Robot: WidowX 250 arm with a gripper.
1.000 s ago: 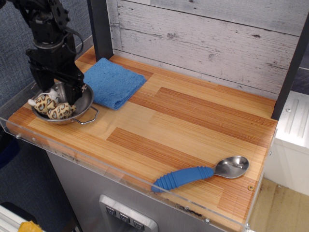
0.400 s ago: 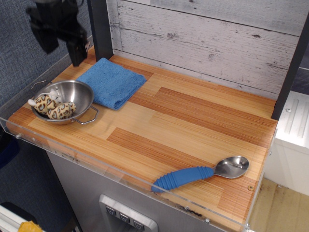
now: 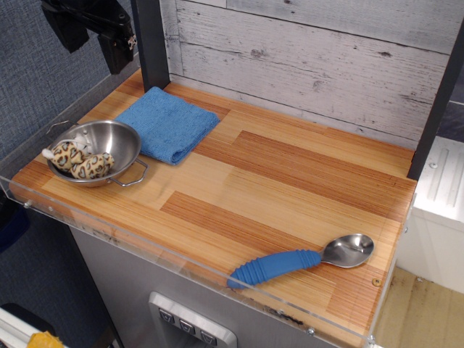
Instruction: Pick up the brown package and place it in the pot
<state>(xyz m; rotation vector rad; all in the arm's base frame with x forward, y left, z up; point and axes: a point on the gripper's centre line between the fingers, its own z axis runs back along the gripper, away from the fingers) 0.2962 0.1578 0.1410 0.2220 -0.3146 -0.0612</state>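
Note:
The brown package (image 3: 78,161), a small tan and cream plush with dark leopard spots, lies inside the pot (image 3: 119,143), a shiny steel bowl with thin wire loop handles, at the left end of the wooden table. My gripper (image 3: 94,43) hangs high above the table's back left corner, well clear of the pot. Its two black fingers (image 3: 116,49) stand apart with nothing between them, so it is open.
A folded blue towel (image 3: 168,123) lies just right of the pot, near the back. A metal spoon with a blue handle (image 3: 301,260) rests near the front right edge. A dark post (image 3: 148,43) stands beside my gripper. A clear rail (image 3: 181,267) lines the table's front.
My gripper has risen from down at the pot to high above the back left corner, leaving the plush in the pot. The plush and pot have stayed put.

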